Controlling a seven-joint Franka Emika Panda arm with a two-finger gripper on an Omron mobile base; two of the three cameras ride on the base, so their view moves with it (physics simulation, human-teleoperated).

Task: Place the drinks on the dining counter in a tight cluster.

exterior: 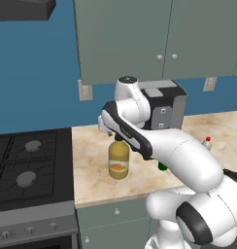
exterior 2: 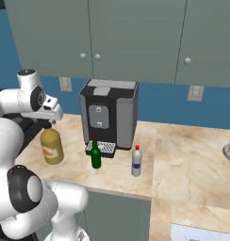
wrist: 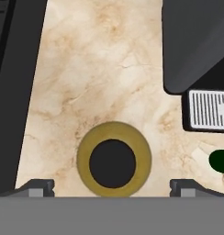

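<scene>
Three drinks stand on the kitchen counter [exterior 2: 183, 155] by the stove. The squat amber bottle [exterior: 118, 163] [exterior 2: 52, 147] with a black cap is at the left. My gripper [exterior 2: 48, 123] hangs open straight above it. In the hand view the amber bottle [wrist: 86, 160] sits centred between my gripper's [wrist: 111, 187] two spread fingertips, seen from the top. The slim green bottle [exterior 2: 95, 155] [wrist: 220, 160] stands in front of the coffee machine, and its base peeks out behind my arm [exterior: 162, 167]. The small silver bottle [exterior 2: 136, 162] [exterior: 207, 143] is to its right. The dining counter is out of view.
A black coffee machine [exterior 2: 110, 115] [exterior: 164, 104] [wrist: 196, 46] stands at the back, close behind the green bottle. The stove [exterior: 28, 165] [wrist: 8, 92] borders the counter on the left. Grey-green wall cabinets [exterior 2: 135, 37] hang overhead. Open counter stretches to the right of the silver bottle.
</scene>
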